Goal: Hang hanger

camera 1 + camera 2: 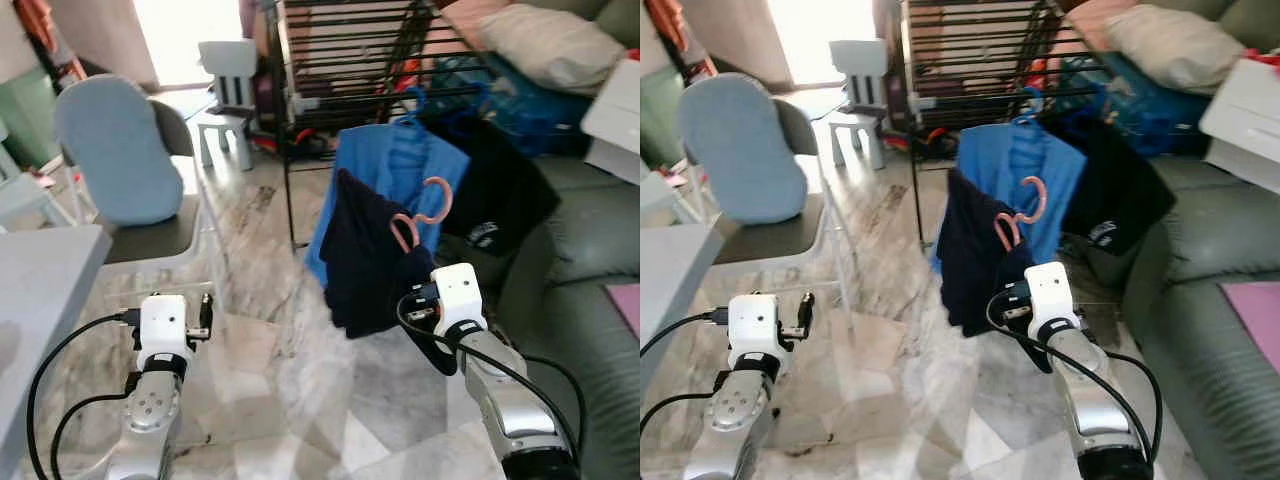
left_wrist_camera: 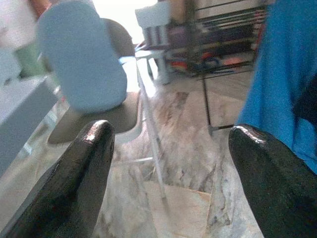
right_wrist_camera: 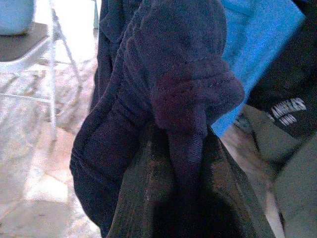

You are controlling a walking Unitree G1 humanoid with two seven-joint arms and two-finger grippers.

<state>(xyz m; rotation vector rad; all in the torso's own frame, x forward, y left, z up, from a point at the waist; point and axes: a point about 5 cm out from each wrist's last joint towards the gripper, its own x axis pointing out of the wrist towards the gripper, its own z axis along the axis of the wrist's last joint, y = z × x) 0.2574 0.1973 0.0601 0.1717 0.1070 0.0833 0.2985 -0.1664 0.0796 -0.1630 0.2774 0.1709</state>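
A pink hanger [image 1: 428,208] carries a dark navy garment [image 1: 365,265], its hook sticking up above the cloth. My right gripper [image 3: 185,163] is shut on a fold of that navy garment and holds it up in front of the black drying rack [image 1: 340,50]. A blue shirt [image 1: 400,165] on a blue hanger hangs from the rack just behind it. My left gripper [image 2: 168,168] is open and holds nothing, low at the left over the floor.
A black garment [image 1: 500,195] hangs beside the blue shirt. A green sofa [image 1: 590,230] with a pillow [image 1: 550,45] runs along the right. At left stand a chair with a blue cushion [image 1: 120,150] and a grey table [image 1: 40,290]; a small white chair [image 1: 228,70] stands behind.
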